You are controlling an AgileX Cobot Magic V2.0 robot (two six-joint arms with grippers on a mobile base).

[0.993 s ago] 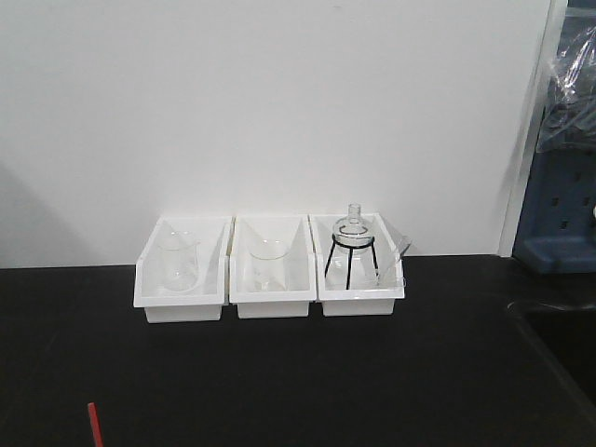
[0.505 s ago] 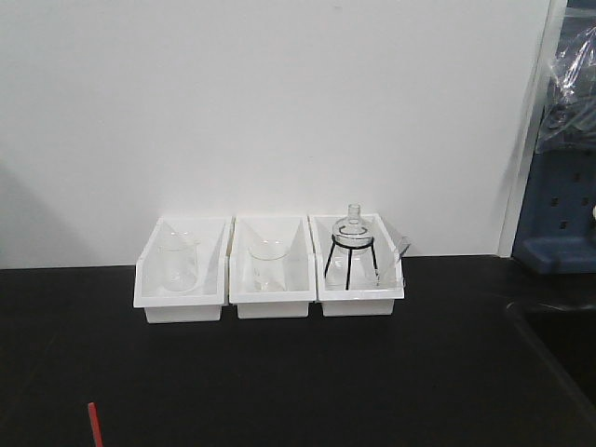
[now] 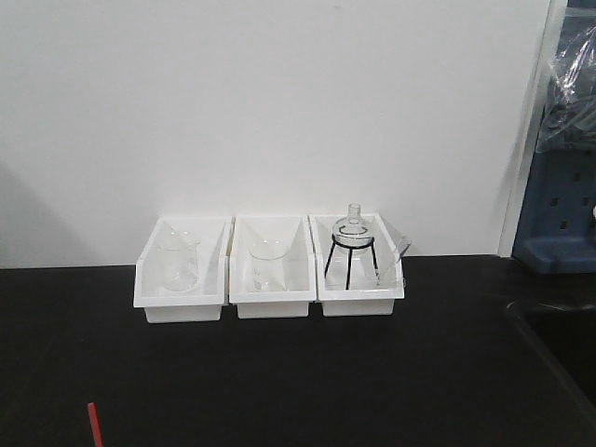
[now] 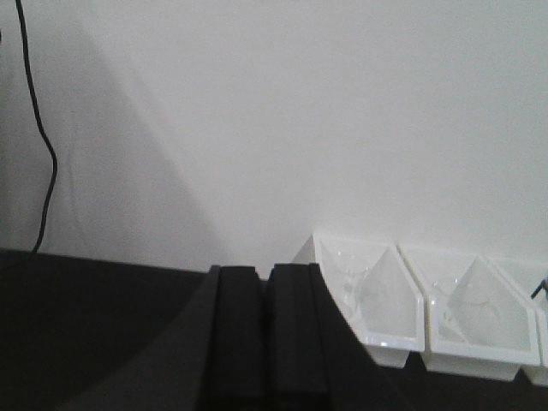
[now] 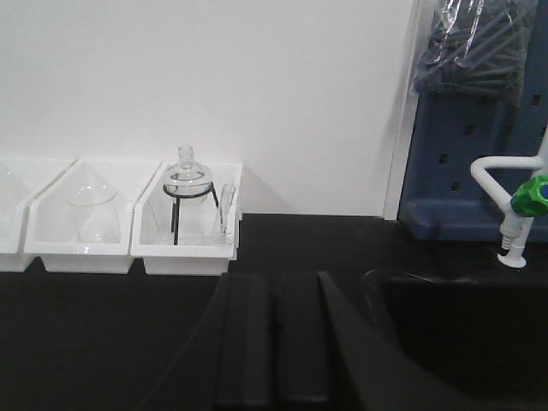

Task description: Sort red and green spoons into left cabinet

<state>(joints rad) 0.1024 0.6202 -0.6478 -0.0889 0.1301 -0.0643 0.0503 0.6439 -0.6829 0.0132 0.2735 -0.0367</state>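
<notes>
A thin red strip, the red spoon's handle point(image 3: 93, 425), lies on the black bench at the bottom left of the front view; its bowl is cut off by the frame edge. The green spoon and the grey cabinet are out of view. My left gripper point(image 4: 264, 282) is shut and empty, its black fingers pressed together, held over the bench left of the white bins. My right gripper point(image 5: 274, 287) is shut and empty too, held over the bench in front of the right-hand bin. Neither gripper shows in the front view.
Three white bins point(image 3: 271, 267) stand in a row against the white wall, two holding glass beakers, the right one a flask on a black tripod point(image 3: 351, 244). A black sink point(image 5: 462, 325) with a green-handled tap point(image 5: 527, 201) lies at the right. A black cable point(image 4: 38, 145) hangs on the wall.
</notes>
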